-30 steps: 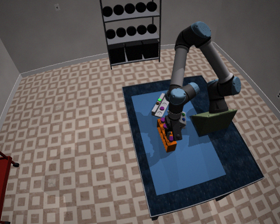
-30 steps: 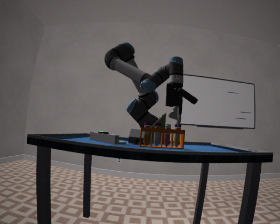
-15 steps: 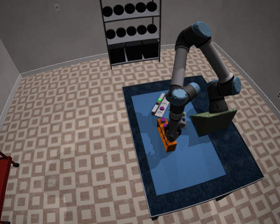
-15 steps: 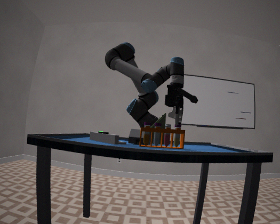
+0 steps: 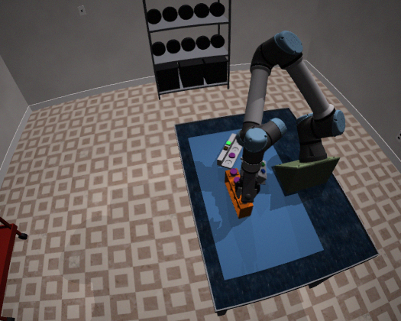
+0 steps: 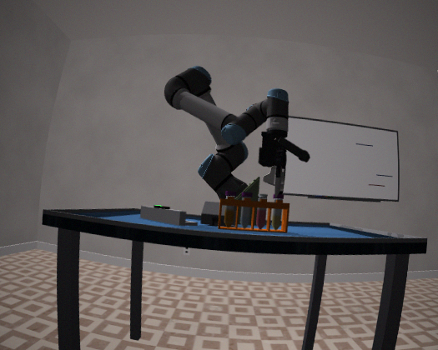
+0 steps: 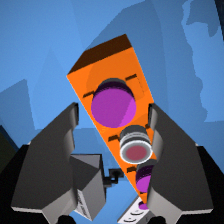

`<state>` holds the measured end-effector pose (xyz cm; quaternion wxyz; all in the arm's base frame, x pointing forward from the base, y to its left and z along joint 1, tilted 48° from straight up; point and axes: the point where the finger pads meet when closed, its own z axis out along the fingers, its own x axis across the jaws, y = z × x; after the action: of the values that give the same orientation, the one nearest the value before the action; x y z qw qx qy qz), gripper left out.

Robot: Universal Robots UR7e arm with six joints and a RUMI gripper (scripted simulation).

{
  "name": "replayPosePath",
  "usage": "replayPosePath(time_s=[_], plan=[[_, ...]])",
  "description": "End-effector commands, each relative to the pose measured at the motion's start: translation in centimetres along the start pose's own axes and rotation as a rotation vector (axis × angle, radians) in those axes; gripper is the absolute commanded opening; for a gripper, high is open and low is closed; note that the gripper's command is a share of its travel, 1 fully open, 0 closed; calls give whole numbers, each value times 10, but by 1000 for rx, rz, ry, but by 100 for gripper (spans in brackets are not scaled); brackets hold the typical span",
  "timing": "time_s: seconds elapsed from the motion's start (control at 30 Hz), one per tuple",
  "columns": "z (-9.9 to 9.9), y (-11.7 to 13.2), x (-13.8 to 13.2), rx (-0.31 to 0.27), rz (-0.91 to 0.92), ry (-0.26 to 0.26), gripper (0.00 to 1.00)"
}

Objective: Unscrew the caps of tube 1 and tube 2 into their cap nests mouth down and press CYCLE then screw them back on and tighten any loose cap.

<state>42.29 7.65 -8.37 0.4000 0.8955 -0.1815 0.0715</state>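
The orange rack DS [image 5: 244,211] [image 6: 254,204] [image 7: 92,79] holds four tubes. The purple cap of tube 1 [image 6: 278,196] [image 7: 113,106] sits on its tube. My gripper [image 7: 113,104] is partly open, its fingertips on either side of this cap with gaps. Tube 2 [image 6: 262,197] [image 7: 136,151] has no cap. The purple caps of tube 3 [image 5: 237,179] [image 6: 247,194] and tube 4 [image 5: 234,172] [image 6: 230,193] are on. On the cap tray CT [image 5: 222,162], a purple cap [image 5: 231,155] lies in nest 2. The green lamp [image 5: 228,143] is lit, the amber lamp [image 5: 225,147] dark.
The grey key housing [image 5: 261,177] [image 6: 210,212] stands between rack and arm base, with the green key [image 5: 263,164] and blue key [image 5: 263,171]. A green slanted panel [image 5: 307,176] stands before the base. The open tube stands close beside tube 1.
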Motion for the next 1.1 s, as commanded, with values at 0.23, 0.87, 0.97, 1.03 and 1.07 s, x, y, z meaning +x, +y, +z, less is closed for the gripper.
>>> replayPosePath(time_s=[0.23,0.87,0.97,1.03,1.07], plan=[[-1,0,0,5,-625,2,35],[-1,0,0,6,-938,4,0],[-1,0,0,5,-937,3,0],[-1,0,0,5,-937,3,0],[-1,0,0,5,-937,3,0]])
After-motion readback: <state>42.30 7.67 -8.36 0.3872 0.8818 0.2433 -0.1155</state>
